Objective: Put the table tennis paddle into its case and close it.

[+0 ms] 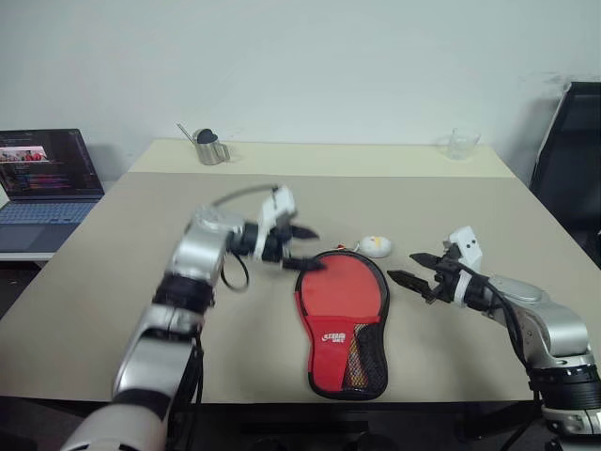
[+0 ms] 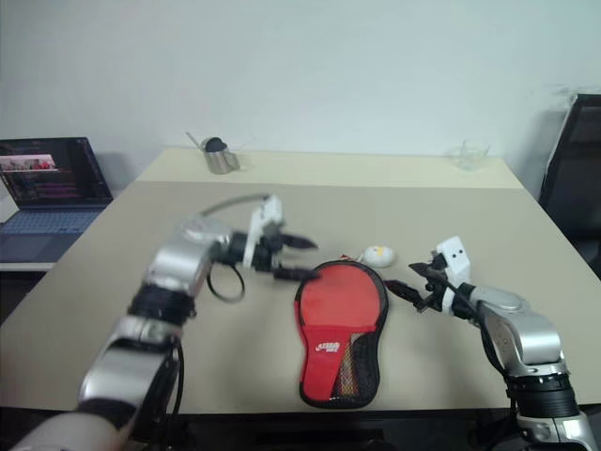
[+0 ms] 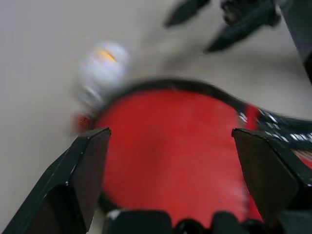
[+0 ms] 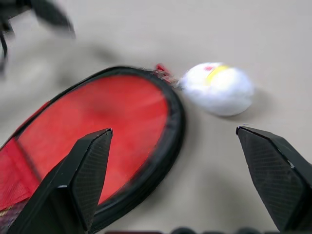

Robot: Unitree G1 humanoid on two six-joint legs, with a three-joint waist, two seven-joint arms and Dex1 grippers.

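With both jaws wide and empty beside the case [image 1: 341, 319], it looks closed; next, check the zip.

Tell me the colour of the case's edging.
Black, around the red face of the case; the right wrist view shows it best.

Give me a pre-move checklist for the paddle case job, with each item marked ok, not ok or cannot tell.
1. Red fabric paddle-shaped case lies flat on the beige table: ok.
2. Paddle inside the case: ok, a wooden handle shows through the black mesh pocket.
3. Zip fully closed around the edge: cannot tell.
4. Left hand open and empty, above the case's round end: ok.
5. Right hand open and empty, beside the case: ok.
6. Small white rounded object clear of the case: not ok, it lies right against the round end.
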